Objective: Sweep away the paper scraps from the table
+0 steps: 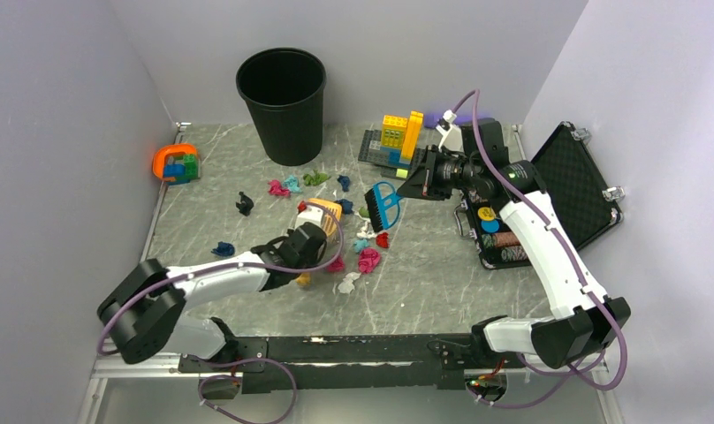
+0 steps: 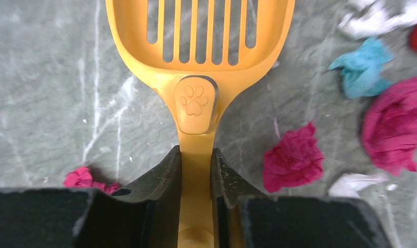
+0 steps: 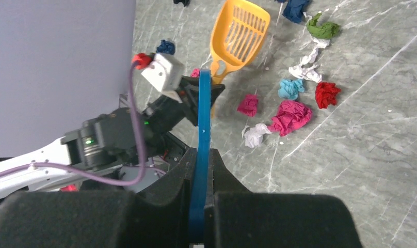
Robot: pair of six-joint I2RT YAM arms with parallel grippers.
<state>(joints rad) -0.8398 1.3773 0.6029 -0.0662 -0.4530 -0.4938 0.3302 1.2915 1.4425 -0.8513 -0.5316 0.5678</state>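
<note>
My left gripper (image 2: 196, 157) pinches the handle of the orange scoop (image 2: 196, 77), its slotted basket straight ahead of the fingers. Paper scraps (image 2: 292, 159) lie on the table (image 2: 41, 103) just right of those fingers, with one pink wad at their left. My right gripper (image 3: 201, 157) clamps the blue brush (image 3: 203, 113), with scraps ahead and to the right of its tips.

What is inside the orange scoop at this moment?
Nothing shows in the orange scoop: only the table appears through its slots. The left gripper pinches its handle, and the paper scraps lie beside it.
</note>
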